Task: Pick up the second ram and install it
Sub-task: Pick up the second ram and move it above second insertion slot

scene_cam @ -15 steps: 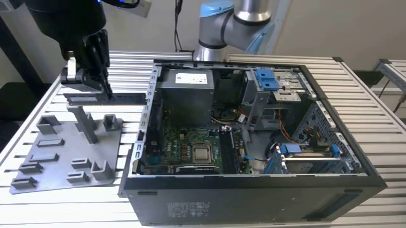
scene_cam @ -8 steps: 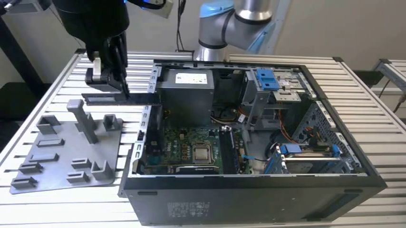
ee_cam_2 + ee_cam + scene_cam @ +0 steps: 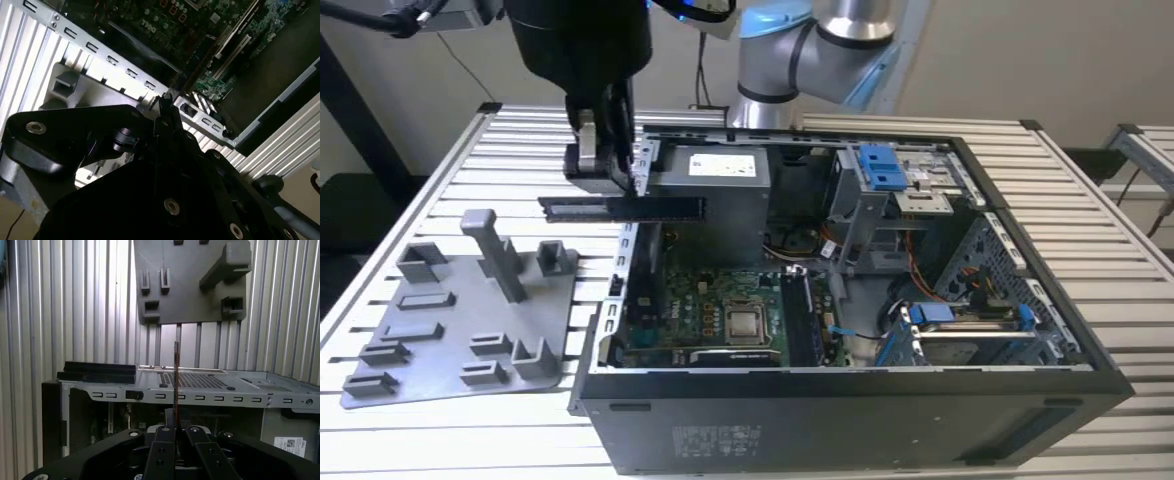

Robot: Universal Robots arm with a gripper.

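Your gripper (image 3: 603, 182) holds the second ram (image 3: 654, 208) in the air, jaws pinching the stick.
The stick hangs level above the rim of the open computer case (image 3: 854, 420) on the exterior view's left, just beside the grey power-supply box (image 3: 714, 195). Case and grey holder tray rest on your white slatted metal table (image 3: 1101, 270). Behind it stand a pale wall (image 3: 1014, 50) and another slatted surface (image 3: 1141, 150).
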